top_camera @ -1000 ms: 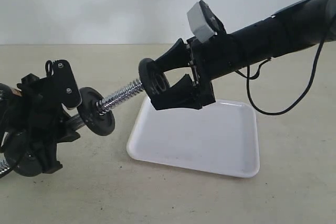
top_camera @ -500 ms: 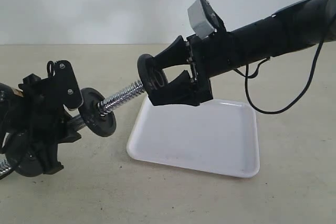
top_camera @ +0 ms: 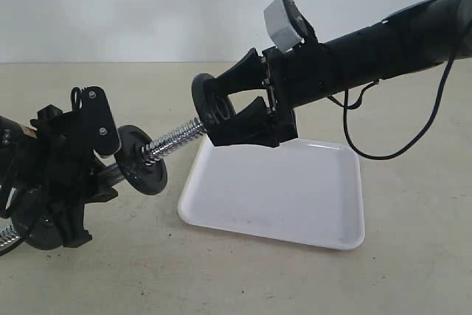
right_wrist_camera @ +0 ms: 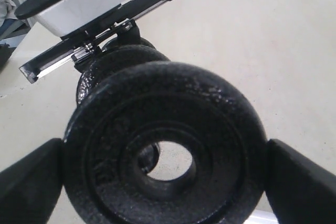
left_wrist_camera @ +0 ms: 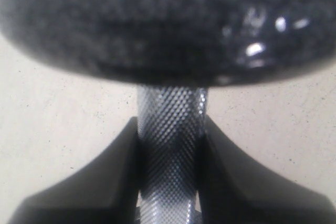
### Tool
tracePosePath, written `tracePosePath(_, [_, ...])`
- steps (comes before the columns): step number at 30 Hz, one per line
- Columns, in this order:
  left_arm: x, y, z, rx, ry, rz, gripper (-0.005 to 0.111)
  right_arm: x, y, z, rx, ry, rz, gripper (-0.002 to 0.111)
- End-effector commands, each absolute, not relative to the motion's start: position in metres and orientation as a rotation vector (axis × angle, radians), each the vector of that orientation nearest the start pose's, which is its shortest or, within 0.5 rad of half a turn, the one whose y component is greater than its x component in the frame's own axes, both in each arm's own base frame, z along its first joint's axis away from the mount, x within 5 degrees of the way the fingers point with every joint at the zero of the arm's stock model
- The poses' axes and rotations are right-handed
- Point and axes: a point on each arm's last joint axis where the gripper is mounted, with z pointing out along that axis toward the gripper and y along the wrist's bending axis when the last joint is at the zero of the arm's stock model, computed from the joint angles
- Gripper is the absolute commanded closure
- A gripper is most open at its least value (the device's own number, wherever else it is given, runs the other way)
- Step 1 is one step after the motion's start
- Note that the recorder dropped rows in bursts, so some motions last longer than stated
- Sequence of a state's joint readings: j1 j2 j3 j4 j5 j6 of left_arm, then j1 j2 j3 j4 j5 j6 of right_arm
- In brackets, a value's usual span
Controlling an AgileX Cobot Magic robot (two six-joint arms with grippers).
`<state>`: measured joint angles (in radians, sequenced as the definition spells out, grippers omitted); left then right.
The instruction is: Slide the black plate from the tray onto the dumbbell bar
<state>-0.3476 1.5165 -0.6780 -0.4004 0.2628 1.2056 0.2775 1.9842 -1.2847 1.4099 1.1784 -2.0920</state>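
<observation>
My right gripper [top_camera: 215,111] is shut on the black plate [top_camera: 206,101], holding it upright by its rim in the air by the tray's [top_camera: 295,197] left side. In the right wrist view the plate [right_wrist_camera: 210,124] fills the frame between the two fingers [right_wrist_camera: 302,182], and the bar's tip [right_wrist_camera: 149,158] shows through its hole, off to one edge. My left gripper [left_wrist_camera: 169,150] is shut on the knurled middle of the dumbbell bar [left_wrist_camera: 170,140]. The bar's threaded end [top_camera: 173,138] slants up to the plate's face. One black disc [top_camera: 141,161] sits on the bar.
Another black disc [top_camera: 33,226] is at the bar's low end by the left arm. The white tray holds nothing. A black cable [top_camera: 383,149] hangs from the right arm over the beige table behind the tray.
The right gripper has carried the plate slightly up and to the left. The left arm has shifted the bar and its disc a little to the right, towards the plate.
</observation>
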Motion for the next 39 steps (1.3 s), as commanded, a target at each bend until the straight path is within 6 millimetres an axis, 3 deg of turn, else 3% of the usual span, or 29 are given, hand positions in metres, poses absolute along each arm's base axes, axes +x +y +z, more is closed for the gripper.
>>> tracePosePath(1, [0.271,-0.101,0.214,1.229,1.923,0.197,0.102,0.348,0.188,0.224,-1.430,1.399,1.097,0.108])
tracePosePath(26, [0.271,-0.101,0.215,1.225,1.919,0.200,0.102,0.348,0.188,0.224,-1.419,1.416,1.112,0.108])
tracePosePath(39, [0.269,-0.112,0.217,1.243,1.873,0.198,0.102,0.348,0.188,0.224,-1.417,1.420,1.115,0.108])
